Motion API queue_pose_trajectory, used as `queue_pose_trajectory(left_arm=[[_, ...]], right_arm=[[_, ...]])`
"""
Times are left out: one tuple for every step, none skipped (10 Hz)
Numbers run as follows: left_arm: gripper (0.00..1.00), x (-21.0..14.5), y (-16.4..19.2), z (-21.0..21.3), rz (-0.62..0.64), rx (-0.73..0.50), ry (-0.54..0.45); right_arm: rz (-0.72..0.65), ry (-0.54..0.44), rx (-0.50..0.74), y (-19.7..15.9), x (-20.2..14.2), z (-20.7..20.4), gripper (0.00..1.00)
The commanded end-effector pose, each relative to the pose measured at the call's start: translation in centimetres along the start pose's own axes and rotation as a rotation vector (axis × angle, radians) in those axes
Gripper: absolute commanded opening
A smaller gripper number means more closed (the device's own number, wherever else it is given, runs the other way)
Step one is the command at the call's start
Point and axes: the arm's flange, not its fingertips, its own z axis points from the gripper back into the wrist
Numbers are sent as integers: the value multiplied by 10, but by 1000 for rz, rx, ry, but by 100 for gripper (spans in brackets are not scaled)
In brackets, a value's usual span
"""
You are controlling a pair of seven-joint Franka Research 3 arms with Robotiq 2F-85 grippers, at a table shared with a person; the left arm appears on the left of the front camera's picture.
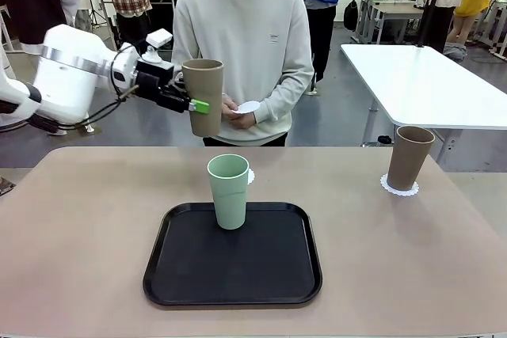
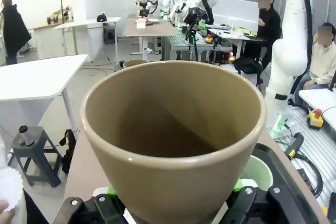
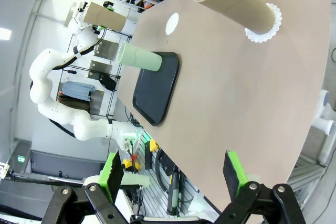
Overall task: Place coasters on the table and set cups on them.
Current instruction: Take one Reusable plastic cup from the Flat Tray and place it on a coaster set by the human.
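My left gripper (image 1: 198, 103) is shut on a tan cup (image 1: 203, 96) and holds it upright in the air, above the table's (image 1: 79, 219) far left and in front of the person. The left wrist view looks into this cup (image 2: 173, 129). A mint green cup (image 1: 228, 191) stands on the black tray (image 1: 190, 275), with a bare white coaster (image 1: 251, 176) on the table just behind it. Another tan cup (image 1: 409, 157) stands on a coaster (image 1: 400, 188) at the right. The person's hand holds a third coaster (image 1: 248, 107). My right gripper (image 3: 173, 163) hangs open above the table (image 3: 236, 93), gripping nothing.
The person stands at the far edge, hands together at the waist, close behind the raised cup. A white table (image 1: 428, 77) is at the back right. The tabletop left of the tray is bare.
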Motion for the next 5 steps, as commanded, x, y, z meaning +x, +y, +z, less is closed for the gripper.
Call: queue_pose_trajectory(left_arm=[[85,-17,18,-16,-50,-5,-26],[85,-27,24,-27,-76,4,-40],[85,-37,30,-37,-84,28,-77],[85,-45,37,-44,-71,37,-110],[85,-52,43,-51,-59,41,-107]], right_arm=[[-1,-2,-1,-1,0,-1,100],[-1,-2,-1,-1,0,-1,100],[-1,-2,-1,-1,0,-1,100],[-1,-2,-1,-1,0,-1,100],[-1,-2,-1,-1,0,-1,100]])
